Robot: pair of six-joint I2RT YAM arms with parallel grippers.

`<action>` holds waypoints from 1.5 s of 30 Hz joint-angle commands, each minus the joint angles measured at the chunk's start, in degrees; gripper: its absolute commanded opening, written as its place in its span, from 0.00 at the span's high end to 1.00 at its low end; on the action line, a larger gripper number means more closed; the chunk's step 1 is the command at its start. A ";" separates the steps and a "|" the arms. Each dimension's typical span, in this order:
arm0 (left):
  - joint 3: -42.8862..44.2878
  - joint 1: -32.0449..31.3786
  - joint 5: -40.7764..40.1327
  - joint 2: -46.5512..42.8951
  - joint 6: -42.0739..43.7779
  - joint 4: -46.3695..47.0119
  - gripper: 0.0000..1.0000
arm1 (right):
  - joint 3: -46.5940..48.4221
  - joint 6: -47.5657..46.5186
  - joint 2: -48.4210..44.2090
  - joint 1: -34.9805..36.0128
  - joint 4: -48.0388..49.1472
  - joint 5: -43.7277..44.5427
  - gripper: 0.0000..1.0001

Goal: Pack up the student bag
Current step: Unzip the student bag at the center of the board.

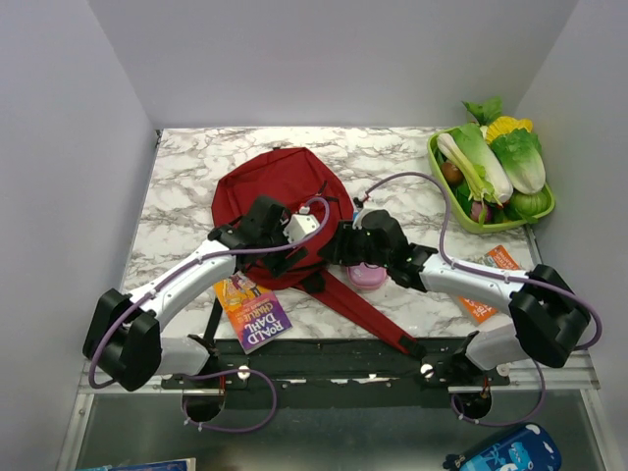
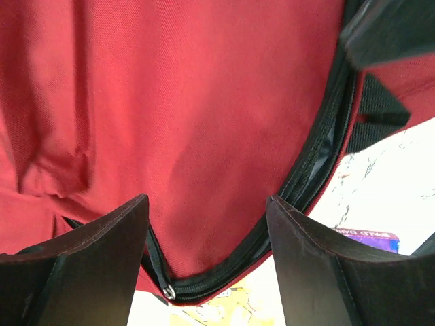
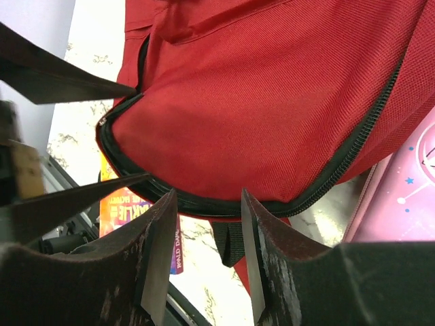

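Between your two grippers lies the student bag [image 1: 280, 182], a large dark red fabric backpack spread on the grey-veined white marble table [image 1: 177, 196]. Your left gripper [image 2: 206, 198] stands with its jaws wide apart, closed on nothing. The bag's near rim runs across the gap, and red cloth fills the space ahead of the black fingers [image 2: 95, 258]. The black zipper track [image 2: 319, 156] curves round below and to the right of them. A small metal zipper pull [image 2: 166, 292] shows right by the left-hand finger.

Your right gripper [image 3: 209, 193] is parted too, though narrower, and the same zippered rim crosses just at its fingertips. Whether the pads touch it, you can't tell from this angle. Off its right side rests the pink cartoon pencil case [image 3: 401, 197], just beside the bag. Past its left finger, near the bag's edge, lies the purple and orange Roald Dahl paperback [image 1: 253, 312]. Beneath your right forearm sits an orange booklet [image 1: 491, 263], and well beyond it a green plastic tray [image 1: 491, 228] of vegetables.
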 commanded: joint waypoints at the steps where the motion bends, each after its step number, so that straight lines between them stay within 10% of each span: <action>1: -3.92 0.01 -3.00 -0.91 2.45 4.65 0.24 | -2.12 -0.70 -1.92 0.50 0.33 2.69 0.50; 18: -10.07 -0.16 6.85 -4.26 -0.62 6.40 0.20 | -2.83 -0.44 -0.18 1.11 -0.73 2.52 0.50; 33: -11.39 -0.25 -4.31 1.37 1.13 16.96 0.23 | -2.57 -1.31 2.99 3.48 -0.20 2.52 0.50; 45: -10.18 0.01 -3.08 1.02 2.54 15.74 0.53 | -1.07 -1.40 4.66 4.28 -1.52 3.05 0.50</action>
